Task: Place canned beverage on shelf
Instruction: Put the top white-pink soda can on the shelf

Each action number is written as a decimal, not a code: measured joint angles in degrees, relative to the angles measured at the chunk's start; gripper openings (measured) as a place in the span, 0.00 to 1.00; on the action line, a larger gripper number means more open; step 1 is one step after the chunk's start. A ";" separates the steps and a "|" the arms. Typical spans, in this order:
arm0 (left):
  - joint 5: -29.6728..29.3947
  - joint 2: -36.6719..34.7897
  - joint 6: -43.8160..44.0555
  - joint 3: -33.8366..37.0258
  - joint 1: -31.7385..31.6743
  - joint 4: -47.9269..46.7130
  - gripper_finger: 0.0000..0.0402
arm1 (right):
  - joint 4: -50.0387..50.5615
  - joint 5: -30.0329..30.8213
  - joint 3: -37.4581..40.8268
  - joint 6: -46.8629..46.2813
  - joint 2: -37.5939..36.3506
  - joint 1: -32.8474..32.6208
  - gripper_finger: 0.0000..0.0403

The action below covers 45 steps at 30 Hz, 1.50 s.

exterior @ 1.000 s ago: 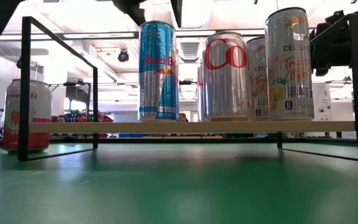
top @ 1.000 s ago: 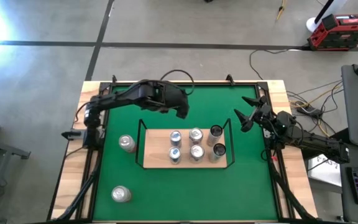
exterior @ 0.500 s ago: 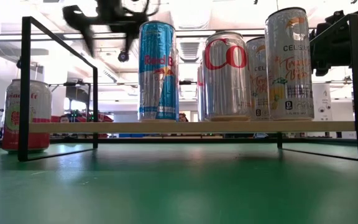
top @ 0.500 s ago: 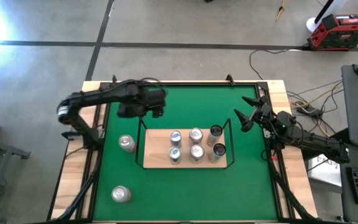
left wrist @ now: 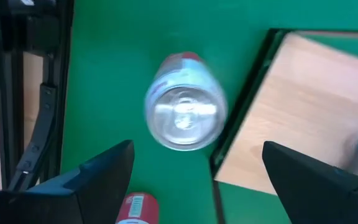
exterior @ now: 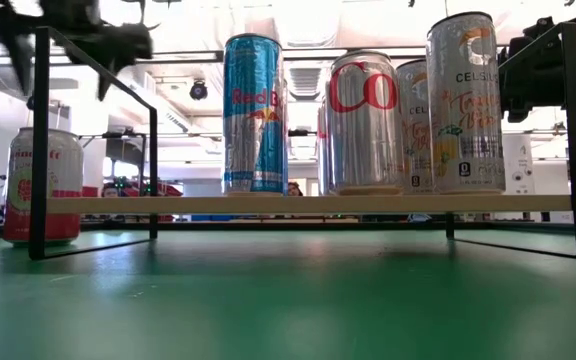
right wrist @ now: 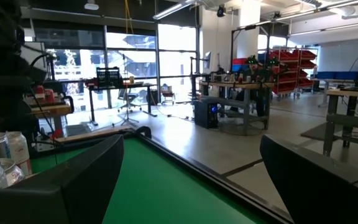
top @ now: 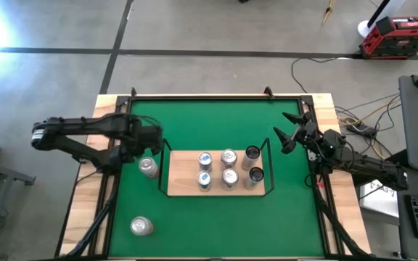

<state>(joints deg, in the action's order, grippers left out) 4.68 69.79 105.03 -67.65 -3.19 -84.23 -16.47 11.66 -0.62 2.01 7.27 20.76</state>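
Left gripper is up off the felt with fingers spread wide, nothing between them; it hangs directly above a standing red-and-white can, lid up, which sits on the green tabletop just outside the shelf's short end, close to the black wire rail but whether it touches I can't tell. The low view has that can beside the rail post, gripper above it. Past the rail, the light-wood board carries six cans in two rows, bunched at the end far from this gripper: a Red Bull can, a Coke can and Celsius cans are readable. A second loose can stands well apart on the felt, toward the near edge. Right gripper waits beyond the shelf's other end, fingers apart, holding nothing.
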 joint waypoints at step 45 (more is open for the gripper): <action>-4.04 -0.50 1.80 13.69 5.63 11.55 0.84 | 0.00 -0.01 0.00 0.05 0.00 0.00 0.91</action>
<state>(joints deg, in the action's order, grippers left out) 0.64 69.29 106.84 -53.96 2.44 -72.69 -16.47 11.65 -0.62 2.07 7.27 20.76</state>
